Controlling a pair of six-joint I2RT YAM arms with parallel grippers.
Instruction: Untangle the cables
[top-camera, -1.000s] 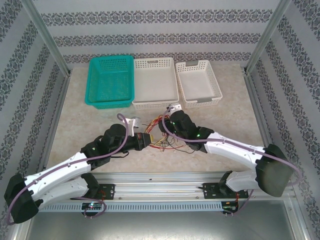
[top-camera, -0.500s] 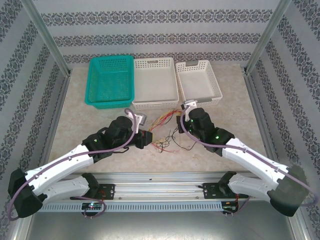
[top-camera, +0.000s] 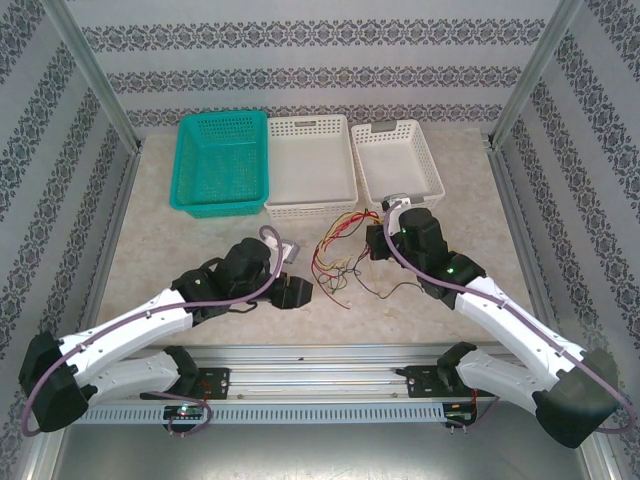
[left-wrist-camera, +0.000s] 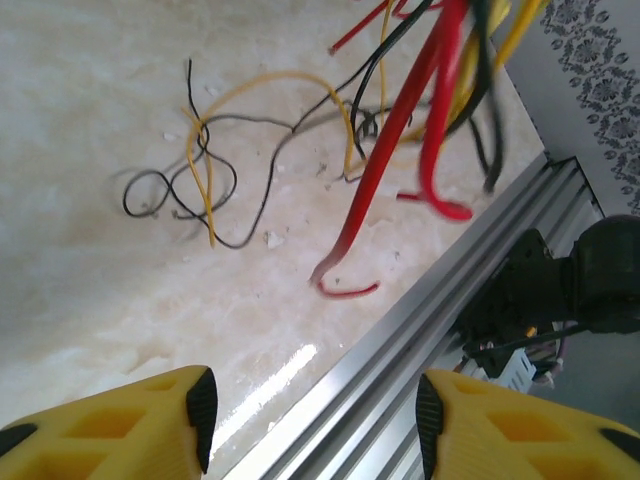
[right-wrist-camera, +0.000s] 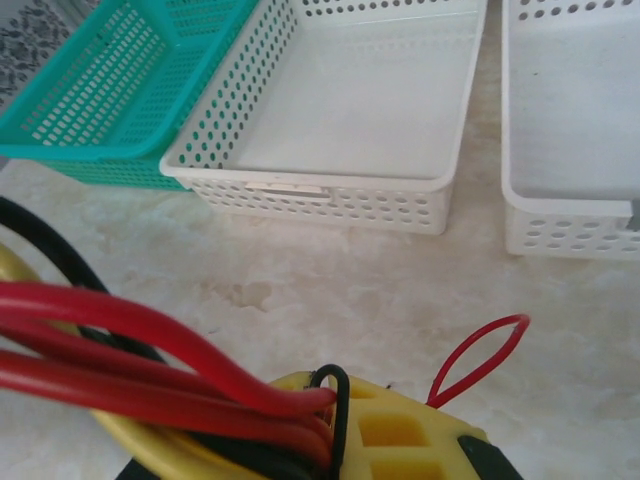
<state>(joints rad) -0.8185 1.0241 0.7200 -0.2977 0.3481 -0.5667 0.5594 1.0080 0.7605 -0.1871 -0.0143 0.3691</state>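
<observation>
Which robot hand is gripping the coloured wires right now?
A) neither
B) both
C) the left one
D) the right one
D: the right gripper is shut on the cables, with red strands pinched between its jaws, while the left gripper stands open and empty.

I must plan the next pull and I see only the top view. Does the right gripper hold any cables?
Observer: Yes. In the right wrist view the right gripper is shut on the cables: several red ones and a black one.
Operator: And the other one?
Observer: The left gripper is open in the left wrist view, nothing between its fingers.
Operator: Is the whole bundle lifted?
Observer: No. The red ones hang down from above; thin yellow and black ones lie looped on the table.
</observation>
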